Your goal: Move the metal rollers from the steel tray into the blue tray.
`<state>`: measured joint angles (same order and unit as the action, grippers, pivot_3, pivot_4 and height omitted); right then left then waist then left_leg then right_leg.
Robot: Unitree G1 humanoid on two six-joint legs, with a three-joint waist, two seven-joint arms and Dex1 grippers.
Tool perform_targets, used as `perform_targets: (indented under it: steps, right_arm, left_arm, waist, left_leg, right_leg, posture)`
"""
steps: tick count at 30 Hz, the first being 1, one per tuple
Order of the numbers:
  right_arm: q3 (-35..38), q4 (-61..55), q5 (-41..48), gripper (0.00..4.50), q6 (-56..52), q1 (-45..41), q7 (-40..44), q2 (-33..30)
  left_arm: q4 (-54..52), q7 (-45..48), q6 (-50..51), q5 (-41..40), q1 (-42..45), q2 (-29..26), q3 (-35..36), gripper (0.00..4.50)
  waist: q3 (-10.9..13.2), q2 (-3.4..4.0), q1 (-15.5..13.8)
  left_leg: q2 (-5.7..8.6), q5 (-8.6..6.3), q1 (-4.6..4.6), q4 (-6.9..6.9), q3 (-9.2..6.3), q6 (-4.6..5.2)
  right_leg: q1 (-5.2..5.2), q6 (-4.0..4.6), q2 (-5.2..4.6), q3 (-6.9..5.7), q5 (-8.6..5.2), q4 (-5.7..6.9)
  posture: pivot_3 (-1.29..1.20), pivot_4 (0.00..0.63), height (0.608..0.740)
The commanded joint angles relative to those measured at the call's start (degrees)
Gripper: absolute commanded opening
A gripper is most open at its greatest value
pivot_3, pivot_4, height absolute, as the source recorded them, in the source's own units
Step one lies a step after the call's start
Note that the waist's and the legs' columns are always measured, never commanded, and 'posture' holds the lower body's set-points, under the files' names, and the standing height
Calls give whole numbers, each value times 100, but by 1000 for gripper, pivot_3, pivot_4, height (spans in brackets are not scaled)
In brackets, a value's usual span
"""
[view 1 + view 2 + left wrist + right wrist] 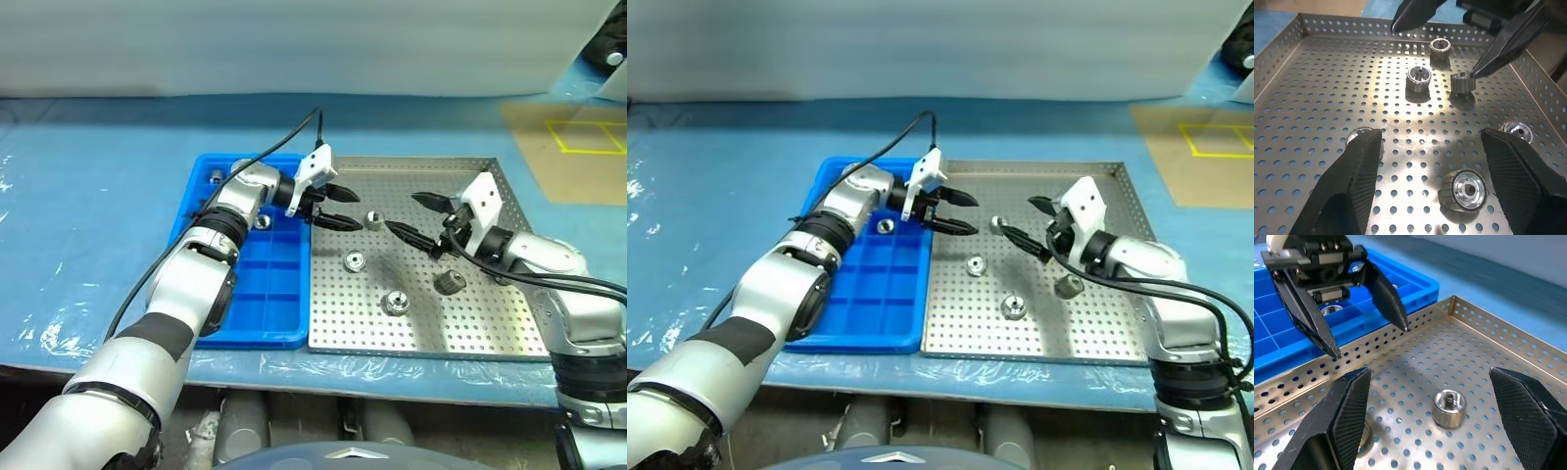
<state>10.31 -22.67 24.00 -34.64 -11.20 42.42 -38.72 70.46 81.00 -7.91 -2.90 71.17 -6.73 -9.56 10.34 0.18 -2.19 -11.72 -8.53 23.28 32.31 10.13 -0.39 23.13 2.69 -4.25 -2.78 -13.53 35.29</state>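
Note:
The steel tray point(470, 323) lies beside the blue tray point(269, 294), which is on its left. Several metal rollers stand on the perforated floor, among them one point(374, 220) between the two grippers, one point(355, 260) nearer the front, and one point(396, 303) closer still. A dark one point(450, 282) lies under my right arm. A roller point(263, 222) sits in a blue tray compartment. My left gripper point(338, 208) hangs open and empty over the steel tray's left rim, pointing right. Facing it, my right gripper point(416, 217) is open and empty above the tray, with a roller point(1448, 406) just ahead of it.
Both trays rest on a table covered in blue plastic sheet point(88, 196). A brown board with yellow tape point(578, 147) lies at the back right. A black cable point(279, 147) arcs from my left wrist over the blue tray.

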Motion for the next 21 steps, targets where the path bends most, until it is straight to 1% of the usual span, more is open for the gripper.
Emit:
perform_targets:
  steps: [1, 5, 8, 12, 16, 21]
  right_arm:
    - [449, -953, 394, 3987, -400, 447, -128, -163]
    - [557, -1503, 613, 3987, -700, 935, -266, -185]
    - [649, -1673, 626, 3987, -777, 1170, -505, -111]
    - [665, -1827, 666, 3987, -802, 1333, -756, -25]
    - [698, -1830, 667, 3987, -778, 1415, -865, -25]
    - [638, -1770, 611, 3987, -695, 1438, -978, 2]
  left_arm:
    - [159, 198, -286, 291, 118, 182, -125, 3397]
    - [235, 523, -495, 589, 16, 288, -281, 3397]
    - [286, 622, -645, 816, -69, 345, -420, 3397]
    - [348, 350, -1023, 1229, -179, 351, -668, 3397]
    - [406, 29, -1331, 1567, -197, 316, -828, 3397]
    - [480, -579, -1423, 2063, -207, 318, -1101, 3397]
  waist:
    - [-1, 1, 20]
    - [-1, 1, 154]
    - [-1, 2, 244]
    - [-1, 2, 325]
    - [-2, 3, 337]
    - [-2, 3, 360]
  left_leg:
    - [-2, -2, -5, -1, 0, 3]
    - [-3, -10, -12, 0, -2, 17]
    - [-2, -15, -15, 1, -2, 25]
    - [0, -16, -15, 1, -1, 27]
    - [-1, -16, -16, 1, -2, 27]
    - [0, -18, -14, 2, -2, 30]
  right_leg:
    - [-9, -2, 0, 0, 1, -11]
    - [-30, -17, -3, 5, 11, -44]
    - [-30, -19, -5, 15, 11, -48]
    - [-29, -19, -5, 17, 11, -50]
    - [-29, -19, -4, 17, 11, -51]
    - [-29, -19, -5, 17, 11, -52]
  posture:
    - [-501, 150, 740]
    - [-541, 150, 740]
    - [-558, 150, 740]
    - [-576, 150, 740]
    - [-584, 150, 740]
    - [-585, 150, 740]
